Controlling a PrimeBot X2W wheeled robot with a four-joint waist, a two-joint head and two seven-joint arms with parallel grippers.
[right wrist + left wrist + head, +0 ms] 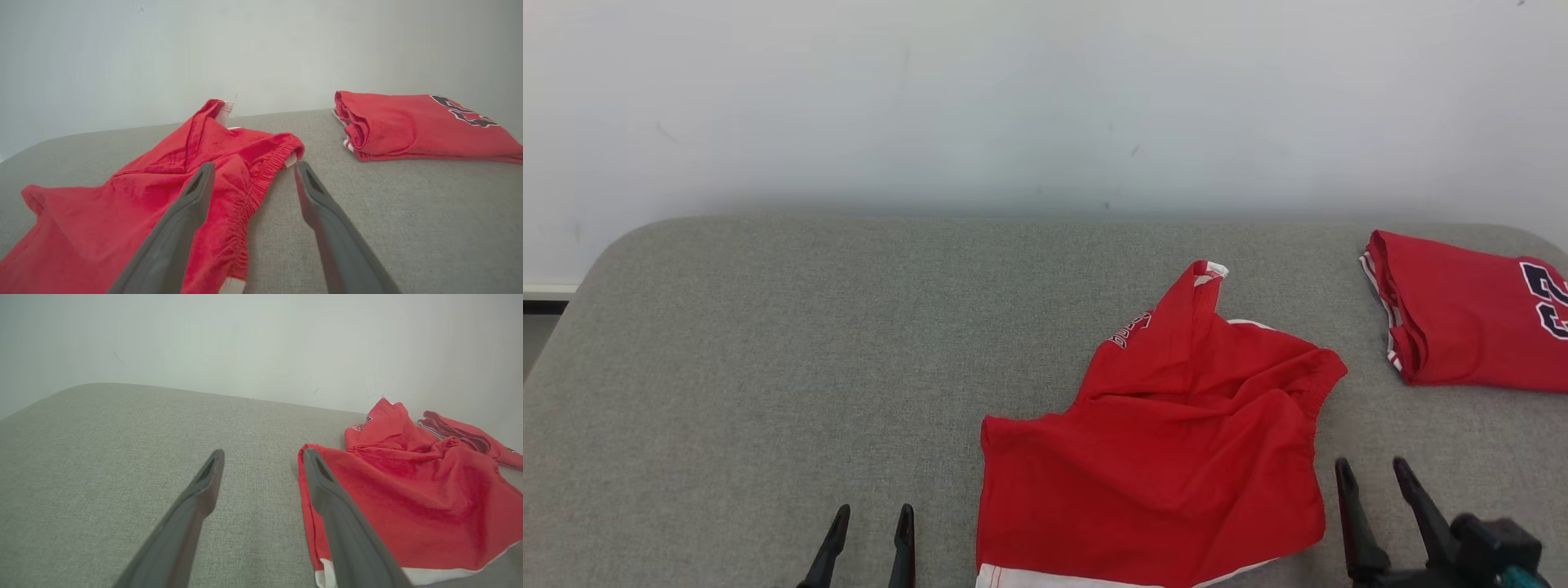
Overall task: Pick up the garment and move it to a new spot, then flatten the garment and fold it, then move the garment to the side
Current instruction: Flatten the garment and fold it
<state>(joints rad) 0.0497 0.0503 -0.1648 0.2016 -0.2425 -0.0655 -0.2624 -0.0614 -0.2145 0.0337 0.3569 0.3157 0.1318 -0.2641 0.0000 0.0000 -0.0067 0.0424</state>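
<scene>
A crumpled red garment [1176, 441] with white trim lies on the grey table, one corner sticking up toward the wall. It looks like shorts with an elastic waistband [253, 192]. My left gripper [870, 531] stands open just left of the garment [408, 498], holding nothing. My right gripper [1376, 482] is open beside the garment's right edge, empty, its fingers [327, 212] both over the bare table.
A folded red garment [1470, 310] with dark lettering lies at the table's back right, also in the right wrist view [416, 126]. The grey fabric table [768, 367] ends at a pale wall behind. The left half is bare.
</scene>
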